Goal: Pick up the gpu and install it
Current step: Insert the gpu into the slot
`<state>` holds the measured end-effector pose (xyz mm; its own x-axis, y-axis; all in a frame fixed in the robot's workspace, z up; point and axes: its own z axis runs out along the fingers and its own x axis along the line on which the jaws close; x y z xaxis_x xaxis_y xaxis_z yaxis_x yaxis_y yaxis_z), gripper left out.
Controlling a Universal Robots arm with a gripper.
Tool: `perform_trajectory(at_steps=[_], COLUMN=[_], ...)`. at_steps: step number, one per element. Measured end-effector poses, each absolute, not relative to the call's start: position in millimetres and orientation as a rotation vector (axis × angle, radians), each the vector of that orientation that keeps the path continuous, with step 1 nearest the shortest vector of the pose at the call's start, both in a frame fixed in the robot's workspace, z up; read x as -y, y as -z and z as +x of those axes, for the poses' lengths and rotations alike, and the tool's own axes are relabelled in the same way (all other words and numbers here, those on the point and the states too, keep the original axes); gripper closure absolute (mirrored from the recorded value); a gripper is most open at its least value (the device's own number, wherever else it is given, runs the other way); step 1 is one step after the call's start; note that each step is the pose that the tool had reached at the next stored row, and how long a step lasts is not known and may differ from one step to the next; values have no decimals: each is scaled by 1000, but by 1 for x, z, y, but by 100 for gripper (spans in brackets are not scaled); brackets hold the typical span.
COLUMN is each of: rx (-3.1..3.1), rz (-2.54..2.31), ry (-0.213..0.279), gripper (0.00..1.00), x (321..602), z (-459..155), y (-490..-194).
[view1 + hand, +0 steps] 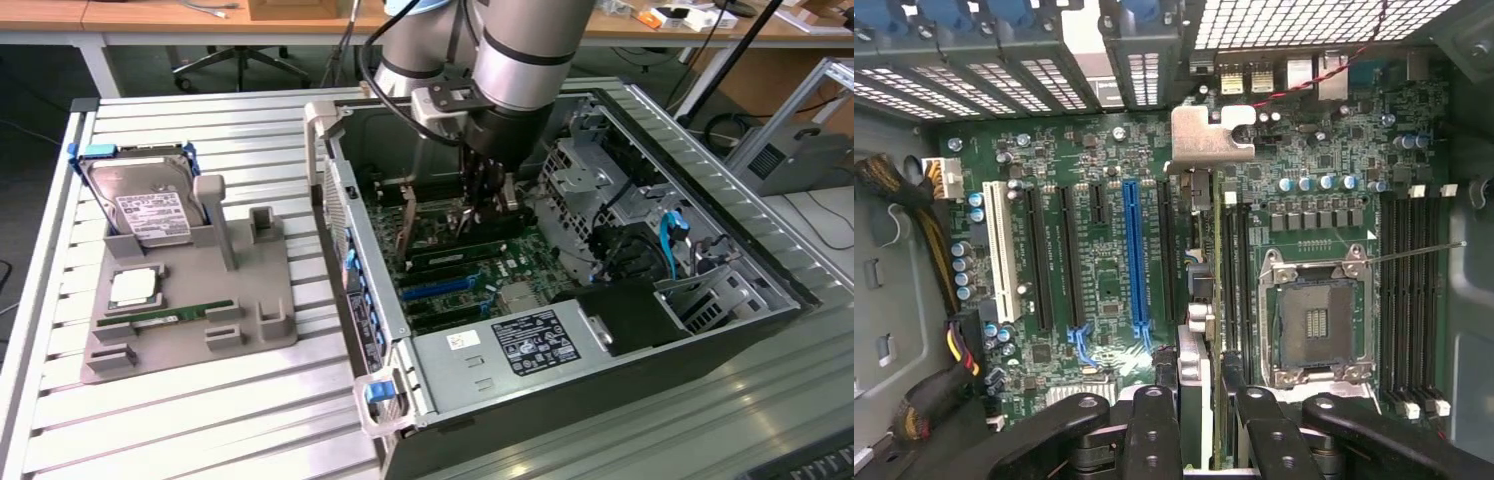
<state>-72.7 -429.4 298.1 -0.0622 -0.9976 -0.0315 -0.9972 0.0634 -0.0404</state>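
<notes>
We hold the gpu (1194, 395) on edge above the board (1104, 290).

The gripper (1199, 425) is part-open, its fingers (1154, 430) pinching the card's top edge, silver bracket (1209, 135) leading, inside the open computer case (400, 350). We judge the card light, stiff and fragile: best gripped by its bare edges, never its parts.

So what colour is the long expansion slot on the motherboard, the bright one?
Blue; it shows best in the wrist view.
</notes>
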Motion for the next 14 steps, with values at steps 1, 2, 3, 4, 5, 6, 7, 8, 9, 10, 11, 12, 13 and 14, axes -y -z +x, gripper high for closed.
perform_trajectory(at_steps=[1,2,3,4,5,6,7,8,9,10,11,12,13,14], rx=[-2253,-2253,-2253,-2253,-2253,-2253,-2253,-2253,-2253,-2253,-2253,-2253,-2253,-2253], rz=[-2116,-2116,-2116,-2116,-2116,-2116,-2116,-2116,-2116,-2116,-2116,-2116,-2116,-2116], ry=[12,12,12,12,12,12,12,12,12,12,12,12,12,12], gripper=[73,73,73,73,73,73,73,73,73,73,73,73,73,73], x=[431,432,433,434,434,435,438,438,439,440,441,442,443,443], z=[-73,-73,-73,-73,-73,-73,-73,-73,-73,-73,-73,-73,-73,-73], y=[-298,-298,-298,-298,-298,-298,-298,-298,-298,-298,-298,-297,-297,-297])
